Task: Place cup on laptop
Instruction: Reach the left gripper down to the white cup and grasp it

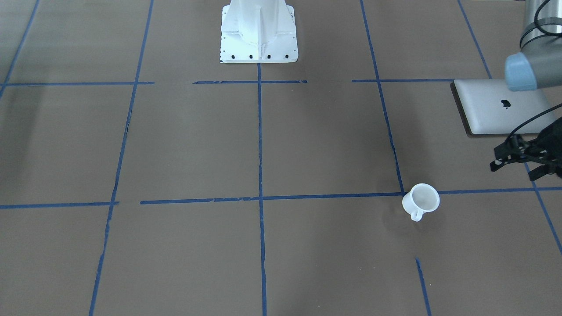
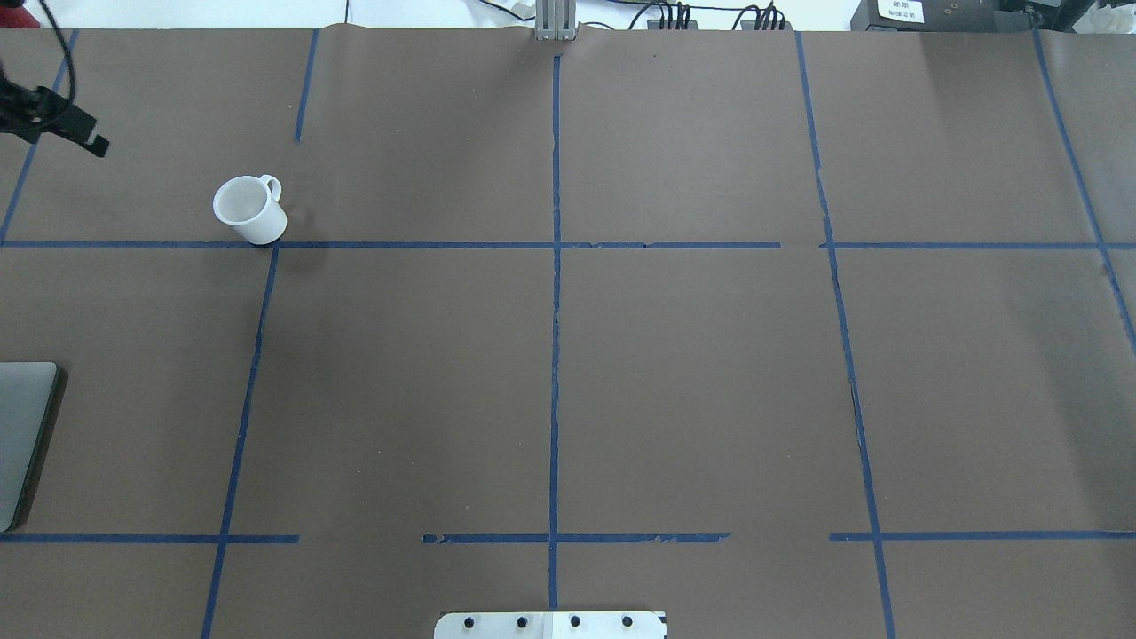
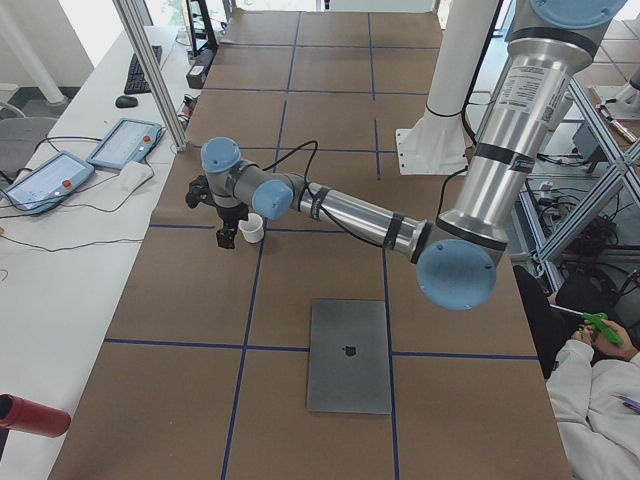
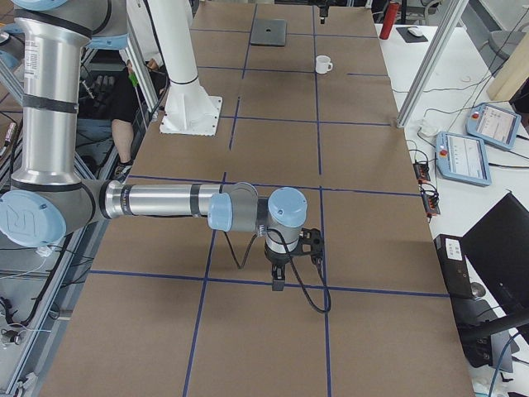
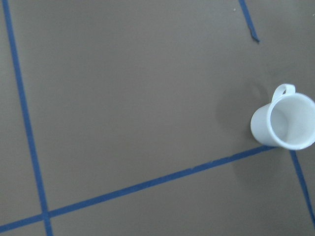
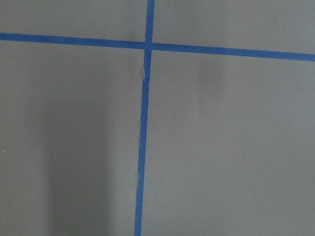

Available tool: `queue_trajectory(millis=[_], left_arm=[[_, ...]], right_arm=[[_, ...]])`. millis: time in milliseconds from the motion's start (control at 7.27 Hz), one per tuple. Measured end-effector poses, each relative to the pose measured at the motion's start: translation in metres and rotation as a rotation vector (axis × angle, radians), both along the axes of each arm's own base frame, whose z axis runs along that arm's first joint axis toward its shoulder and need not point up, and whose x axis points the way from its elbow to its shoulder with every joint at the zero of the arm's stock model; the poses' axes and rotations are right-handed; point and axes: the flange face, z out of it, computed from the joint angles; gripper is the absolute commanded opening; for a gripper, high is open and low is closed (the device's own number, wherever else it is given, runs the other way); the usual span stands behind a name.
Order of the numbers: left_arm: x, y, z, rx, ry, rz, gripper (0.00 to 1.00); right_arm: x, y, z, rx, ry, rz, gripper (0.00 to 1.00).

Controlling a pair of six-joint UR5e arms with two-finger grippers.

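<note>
Two silver tube arms on one white pedestal.

The near silver tubular left arm (image 3: pixel 350 213) and the matching right arm (image 4: pixel 157 201) have round pale blue joint caps (image 3: pixel 455 280) and narrow black rings (image 3: pixel 396 230) around the metal. The left arm's thick link bears a printed white label (image 3: pixel 527 85). A thin black cable (image 1: pixel 538 114) runs to the black skeletal left gripper (image 1: pixel 513 171). The white pedestal base plate (image 1: pixel 259 49) carries a row of dark screws (image 1: pixel 250 56).
</note>
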Motion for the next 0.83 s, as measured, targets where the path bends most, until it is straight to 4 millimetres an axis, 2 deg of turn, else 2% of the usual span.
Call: queue_trajectory(millis=[138, 275, 412, 550, 825], left_arm=[[0.04, -0.021, -0.017, -0.034, -0.005, -0.005, 1.0], [0.066, -0.038, -0.027, -0.048, -0.027, -0.026, 1.0], [0.089, -0.051, -0.028, -0.053, -0.042, -0.046, 1.0], [0.112, -0.06, -0.023, -0.041, -0.049, -0.062, 1.0], [0.156, -0.063, -0.001, -0.008, -0.058, -0.051, 0.99]], right_arm=[[0.0, 0.0, 0.0, 0.0, 0.0, 0.0, 1.0], [0.0, 0.0, 0.0, 0.0, 0.0, 0.0, 1.0], [0.0, 0.0, 0.0, 0.0, 0.0, 0.0, 1.0], [0.0, 0.0, 0.0, 0.0, 0.0, 0.0, 1.0], [0.0, 0.0, 0.0, 0.001, 0.0, -0.001, 1.0]])
